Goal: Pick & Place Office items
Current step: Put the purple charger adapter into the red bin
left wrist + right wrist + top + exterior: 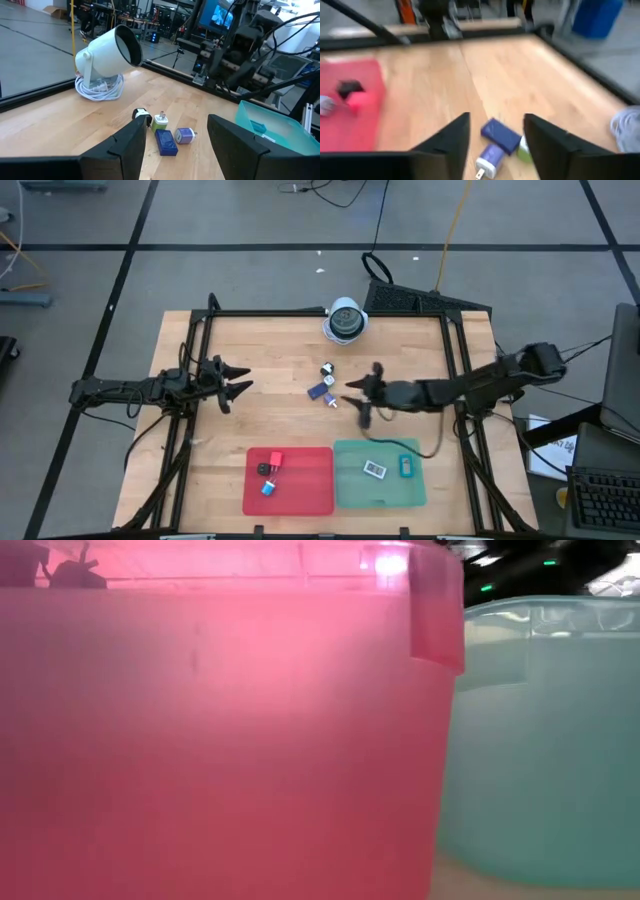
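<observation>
Office items sit in a small cluster (325, 384) at the middle of the high view, a purple piece (501, 135) foremost, with more pieces in the red tray (318, 495) and green tray (350, 485) along the lower edge. The right gripper (360, 392) hovers just right of the cluster, jaws spread and pinching nothing. The left gripper (236, 378) waits at centre-left (jaws parted too).

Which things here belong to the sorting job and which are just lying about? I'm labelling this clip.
Job: blue piece, purple piece, green-white piece, black-white piece; red tray and teal tray with pieces inside.
Lying about: white domed lamp, its coiled cable.
</observation>
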{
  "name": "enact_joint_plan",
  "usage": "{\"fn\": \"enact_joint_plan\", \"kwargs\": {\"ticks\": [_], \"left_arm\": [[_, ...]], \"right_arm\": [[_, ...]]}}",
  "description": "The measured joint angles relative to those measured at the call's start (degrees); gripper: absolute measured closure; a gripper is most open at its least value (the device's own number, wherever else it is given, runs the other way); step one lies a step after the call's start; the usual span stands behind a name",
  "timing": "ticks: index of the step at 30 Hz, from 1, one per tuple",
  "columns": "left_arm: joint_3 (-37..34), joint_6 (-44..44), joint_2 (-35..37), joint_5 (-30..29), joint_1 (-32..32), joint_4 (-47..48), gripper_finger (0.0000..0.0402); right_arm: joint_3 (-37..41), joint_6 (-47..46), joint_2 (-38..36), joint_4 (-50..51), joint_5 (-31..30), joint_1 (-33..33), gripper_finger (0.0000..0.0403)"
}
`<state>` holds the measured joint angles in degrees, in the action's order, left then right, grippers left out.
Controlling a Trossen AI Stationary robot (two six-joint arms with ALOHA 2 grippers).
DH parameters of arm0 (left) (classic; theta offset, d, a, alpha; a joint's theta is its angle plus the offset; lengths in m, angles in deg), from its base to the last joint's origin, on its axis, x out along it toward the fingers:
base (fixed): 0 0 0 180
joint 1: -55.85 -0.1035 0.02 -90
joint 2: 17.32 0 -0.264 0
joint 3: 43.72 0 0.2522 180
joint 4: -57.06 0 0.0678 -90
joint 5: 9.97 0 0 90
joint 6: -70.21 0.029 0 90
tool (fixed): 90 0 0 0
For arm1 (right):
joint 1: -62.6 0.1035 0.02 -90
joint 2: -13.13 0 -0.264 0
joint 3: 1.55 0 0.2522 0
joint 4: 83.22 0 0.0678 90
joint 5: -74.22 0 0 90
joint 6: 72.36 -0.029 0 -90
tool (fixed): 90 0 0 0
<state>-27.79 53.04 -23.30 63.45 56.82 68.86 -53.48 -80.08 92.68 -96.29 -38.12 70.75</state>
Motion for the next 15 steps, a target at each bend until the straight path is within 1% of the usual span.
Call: {"fn": "enact_joint_plan", "kwargs": {"ticks": [4, 7, 10, 12, 15], "left_arm": [[0.02, -0.87, 0.00, 0.02, 0.01, 0.11, 0.0188], [0.02, -1.53, 0.00, 0.02, 0.02, 0.16, 0.0188], [0.02, -1.88, -0.02, 0.04, 0.02, 0.16, 0.0188], [0.02, -2.52, 0.00, 0.02, 0.02, 0.18, 0.0188], [0.02, -2.46, -0.02, 0.02, 0.02, 0.14, 0.0188]], "right_arm": [[-6.54, -2.74, 8.70, 5.88, 0.08, -1.87, 0.0154], [-8.96, -7.08, 13.55, 7.19, 0.27, -2.86, 0.0117], [-10.02, -10.88, 16.98, 6.89, 3.12, -3.34, 0.0099], [-10.28, -12.14, 18.96, 6.90, 3.31, -3.33, 0.0098], [-10.40, -11.43, 22.49, 4.81, 3.14, -3.30, 0.0103]]}}
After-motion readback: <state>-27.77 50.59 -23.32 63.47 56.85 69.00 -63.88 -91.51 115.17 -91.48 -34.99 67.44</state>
